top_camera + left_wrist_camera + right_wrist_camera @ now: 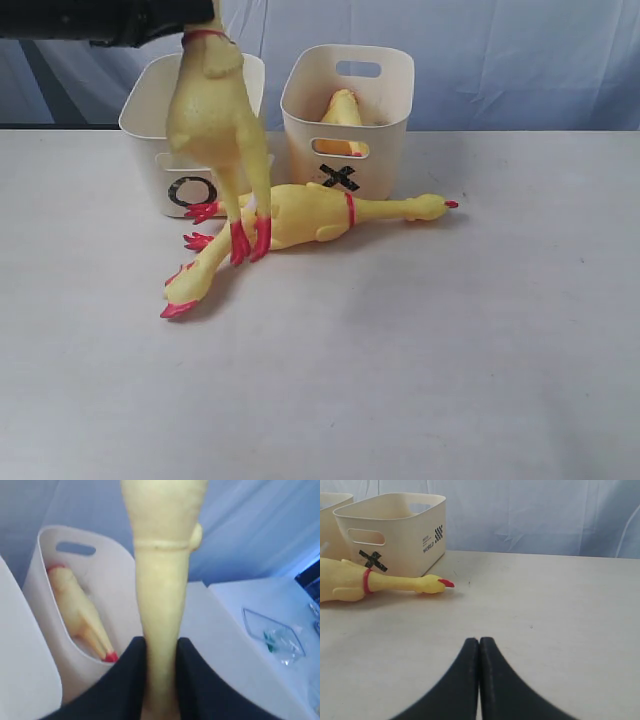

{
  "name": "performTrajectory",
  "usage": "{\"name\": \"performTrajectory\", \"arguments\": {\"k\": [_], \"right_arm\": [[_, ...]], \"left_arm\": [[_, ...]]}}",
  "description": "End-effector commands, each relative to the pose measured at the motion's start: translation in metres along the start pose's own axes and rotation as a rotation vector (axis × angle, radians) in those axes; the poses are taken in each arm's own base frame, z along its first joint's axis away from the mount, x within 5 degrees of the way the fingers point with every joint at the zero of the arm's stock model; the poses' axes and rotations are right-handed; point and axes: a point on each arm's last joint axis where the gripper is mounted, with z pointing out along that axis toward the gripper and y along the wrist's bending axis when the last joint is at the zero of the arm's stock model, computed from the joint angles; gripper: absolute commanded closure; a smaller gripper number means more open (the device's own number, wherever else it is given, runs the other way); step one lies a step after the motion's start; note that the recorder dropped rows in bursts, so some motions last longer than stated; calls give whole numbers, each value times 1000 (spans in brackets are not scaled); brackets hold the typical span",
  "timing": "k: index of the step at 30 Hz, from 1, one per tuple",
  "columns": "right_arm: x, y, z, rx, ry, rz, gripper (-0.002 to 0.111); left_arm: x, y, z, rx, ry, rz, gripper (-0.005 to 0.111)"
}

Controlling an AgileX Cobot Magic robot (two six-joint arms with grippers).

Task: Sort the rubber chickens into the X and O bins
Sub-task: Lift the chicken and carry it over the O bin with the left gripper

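Note:
My left gripper [161,645] is shut on the neck of a yellow rubber chicken [215,110]. It hangs upright from the left arm [120,22], its red feet [250,240] dangling in front of the O bin [150,120]. A second chicken [305,215] lies on the table before the bins, head [430,207] to the right, beside the X bin [395,120]. A third chicken [342,108] lies inside the X bin [115,590]. My right gripper [479,641] is shut and empty, low over the table, facing the lying chicken's head [432,584] and the X bin [415,535].
The head and neck of another chicken stretch from beside the lying chicken's feet toward the front left. A clear plastic piece [272,635] lies on the white table [450,350] off to one side. A blue cloth backdrop [520,60] hangs behind the bins.

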Motion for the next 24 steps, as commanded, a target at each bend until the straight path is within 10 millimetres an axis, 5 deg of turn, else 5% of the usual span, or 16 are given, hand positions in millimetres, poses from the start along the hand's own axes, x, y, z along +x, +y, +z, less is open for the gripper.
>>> {"name": "performTrajectory", "arguments": {"k": [1,10,24], "right_arm": [[-2,0,-1,-4,-16,-2,109],[-2,0,-1,-4,-16,-2,109],[-2,0,-1,-4,-16,-2,109]], "left_arm": [[-25,1,-18,33,-189,57,107],[-33,11,-25,-79,-227,238,107],[-41,26,-43,-129,-263,169,107]]}}
